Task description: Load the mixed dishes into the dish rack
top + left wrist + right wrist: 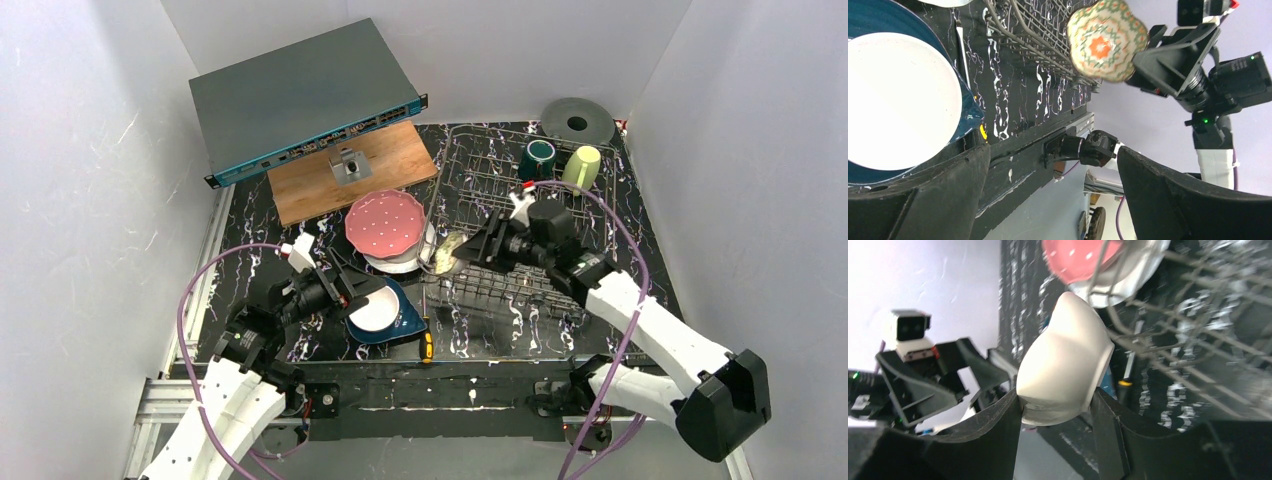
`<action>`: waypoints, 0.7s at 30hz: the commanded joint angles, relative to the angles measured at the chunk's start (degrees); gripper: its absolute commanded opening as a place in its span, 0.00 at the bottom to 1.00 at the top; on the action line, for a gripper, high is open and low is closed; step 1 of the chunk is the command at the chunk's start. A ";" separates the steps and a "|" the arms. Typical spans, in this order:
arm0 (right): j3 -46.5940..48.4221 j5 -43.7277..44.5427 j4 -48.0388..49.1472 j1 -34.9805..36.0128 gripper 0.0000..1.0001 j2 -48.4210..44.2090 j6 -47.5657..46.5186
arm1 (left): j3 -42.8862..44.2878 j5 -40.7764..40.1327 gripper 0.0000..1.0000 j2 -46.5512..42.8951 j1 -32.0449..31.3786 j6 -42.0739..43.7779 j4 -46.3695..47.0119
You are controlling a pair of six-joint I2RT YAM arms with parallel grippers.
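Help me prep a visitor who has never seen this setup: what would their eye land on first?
The right hand grips a small cream flower-shaped dish, with an orange-and-green pattern inside, at the left edge of the wire dish rack. Left of it, a pink white-dotted plate sits stacked on a white plate, and a dark teal mug and a pale yellow-green mug stand in the rack's far right corner.

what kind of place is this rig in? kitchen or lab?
Most likely a lab test cell, not a kitchen. Plain white panel walls box in the black marbled table, aluminium rails edge it, and a rack-mount electronics unit sits left of the dish rack.
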 commanded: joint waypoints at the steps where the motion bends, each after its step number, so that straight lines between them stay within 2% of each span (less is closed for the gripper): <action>1: 7.55 0.29 -11.89 -7.85 0.01 -3.46 -11.61 | 2.29 1.60 0.98 -0.60 -0.08 1.34 -2.21; 7: 15.13 5.32 -25.01 -14.88 0.01 -3.18 -23.73 | 2.36 2.32 0.98 -0.52 -0.04 0.71 -1.67; 12: 18.23 9.16 -32.24 -19.70 0.01 -0.35 -29.71 | 2.59 3.29 0.98 0.35 -0.04 0.82 -1.08; 16: 18.01 9.44 -34.12 -23.48 0.01 2.95 -31.87 | 2.94 3.63 0.98 0.40 -0.04 1.30 -1.80; 21: 19.19 15.40 -35.93 -25.95 0.01 7.25 -33.66 | 3.65 3.98 0.98 0.32 -0.04 1.84 -3.36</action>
